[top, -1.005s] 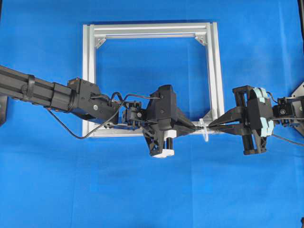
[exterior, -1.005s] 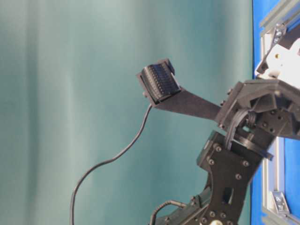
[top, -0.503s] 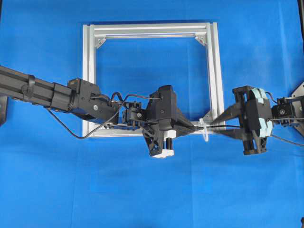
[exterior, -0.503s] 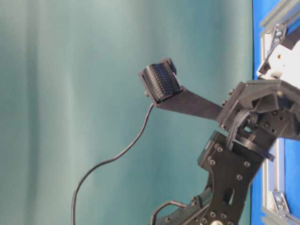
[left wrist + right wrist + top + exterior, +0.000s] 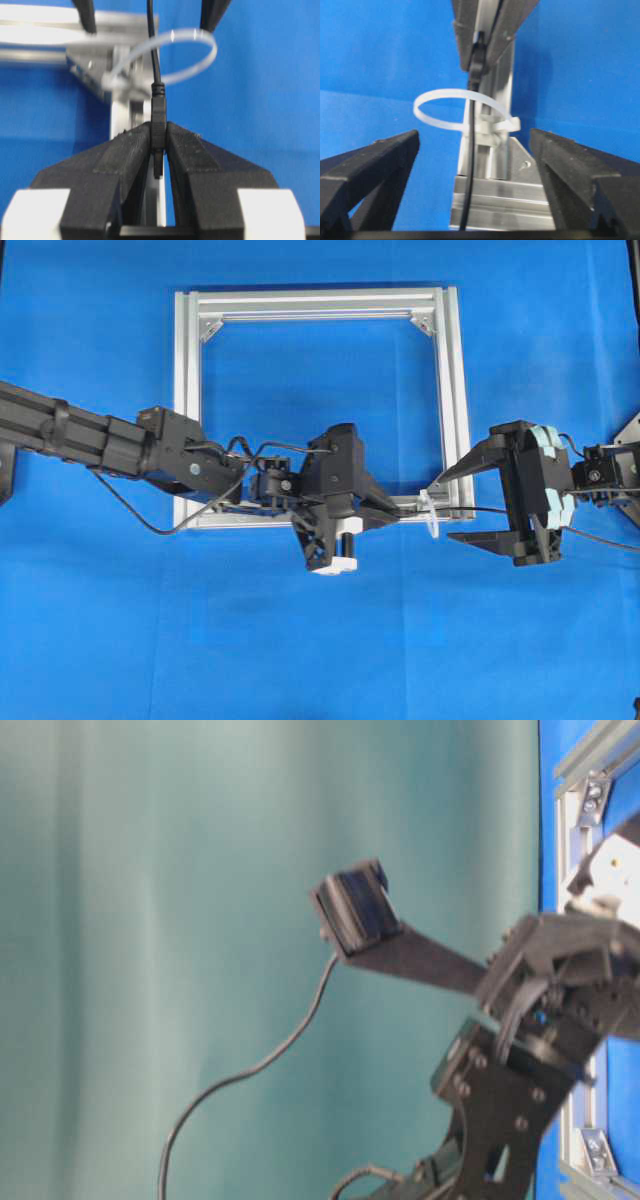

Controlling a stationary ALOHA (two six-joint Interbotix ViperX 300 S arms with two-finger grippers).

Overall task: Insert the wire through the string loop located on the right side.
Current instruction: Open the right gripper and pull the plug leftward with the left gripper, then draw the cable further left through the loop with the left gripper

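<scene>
overhead: straight down, far | table-level: sideways, close behind arm | wrists: close, facing each other, sharing string loop

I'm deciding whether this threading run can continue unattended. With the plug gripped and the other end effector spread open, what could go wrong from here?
1. The left end effector pinches only the small plug of the thin black wire. If it slips, the wire could slide back out of the whitish translucent string loop.
2. The right end effector stands open around the wire. Closing off-centre might snag the loop or the aluminium frame.
</scene>
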